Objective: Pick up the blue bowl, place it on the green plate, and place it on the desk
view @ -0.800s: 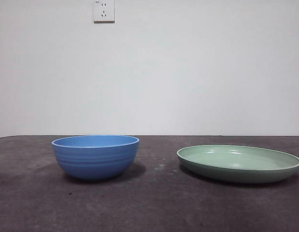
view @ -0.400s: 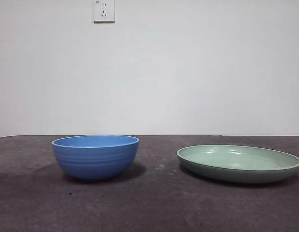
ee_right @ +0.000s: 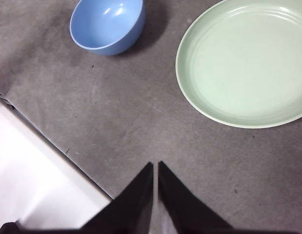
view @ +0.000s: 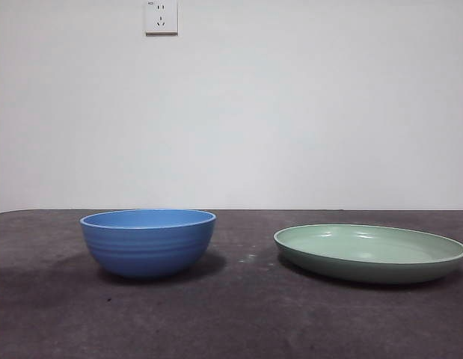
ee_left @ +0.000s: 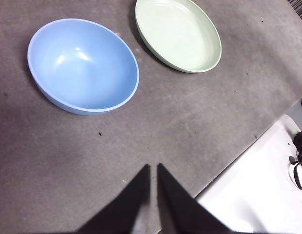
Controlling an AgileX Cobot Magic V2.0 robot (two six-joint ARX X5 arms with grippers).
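The blue bowl (view: 148,242) sits on the desk (view: 238,314), well apart from the green plate (view: 370,253). My left gripper (ee_left: 152,168), clenched and empty, hangs nearer the bowl; my right gripper (ee_right: 155,165), also clenched, waits nearer the plate.

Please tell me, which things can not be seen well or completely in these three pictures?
- Green plate: the right wrist view's edges cut off part of its rim.
- Blue bowl: its inside is hidden by its own wall in the front view.
- Left gripper and right gripper: neither shows in the front view.
- Black thing: cut off by the left wrist view's edge.
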